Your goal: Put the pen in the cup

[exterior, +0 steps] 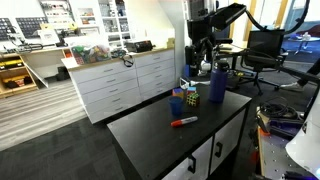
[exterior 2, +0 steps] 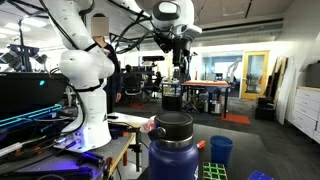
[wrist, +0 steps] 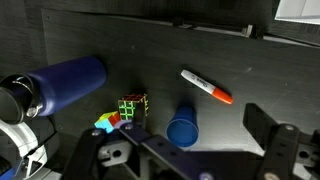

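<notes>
With the pincer (exterior 2: 180, 62) spread wide high above, lower it over the pen (wrist: 206, 87), lying flat mid-way across the desk (exterior: 145, 125) near the cup (wrist: 183, 128), jaws crosswise to its barrel.

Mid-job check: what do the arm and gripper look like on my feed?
The arm is glossy white with bulbous, rounded joints, and dark cables loop alongside it. The gripper is black, with blocky linkage fingers.

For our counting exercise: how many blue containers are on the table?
2: the bottle on one side of the puzzle cube, the cup on the other; none seem hidden.
</notes>
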Motion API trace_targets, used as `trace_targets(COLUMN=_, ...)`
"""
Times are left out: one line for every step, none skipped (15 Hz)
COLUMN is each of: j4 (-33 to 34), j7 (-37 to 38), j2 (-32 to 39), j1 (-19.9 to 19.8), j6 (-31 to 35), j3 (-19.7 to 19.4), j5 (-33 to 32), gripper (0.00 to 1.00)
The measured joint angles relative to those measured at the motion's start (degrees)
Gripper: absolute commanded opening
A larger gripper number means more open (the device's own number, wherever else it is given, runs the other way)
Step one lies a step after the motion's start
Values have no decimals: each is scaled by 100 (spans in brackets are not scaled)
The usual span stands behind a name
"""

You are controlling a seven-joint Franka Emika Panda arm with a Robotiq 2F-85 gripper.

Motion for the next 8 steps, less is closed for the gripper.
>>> trace_targets(j4=0, j7=0, j2=0, j1=0, j6=0, j3=0, j5=0, gripper=100)
trace_targets(j4=0, j7=0, j2=0, j1=0, j6=0, j3=0, j5=0, gripper=100)
trace_targets(j4=0, j7=0, j2=0, j1=0, j6=0, j3=0, j5=0, gripper=100)
trace_targets(j4=0, j7=0, j2=1, j1=13, j6=0, j3=-12, j5=0, gripper=100)
trace_targets(j4=0, j7=-5, j2=2, j1=35, j6=0, j3=-34, j5=5, gripper=100)
trace_targets(j4=0, j7=-19, j2=2, j1=55, j6=0, j3=-62, j5=16, gripper=100)
trace_targets(j4=0, j7=-54, j2=2, j1=77, j6=0, j3=-100, j5=33, gripper=100)
trace_targets(j4=1, j7=-115, j2=2, j1=98, j6=1, j3=-144, j5=52, gripper=100)
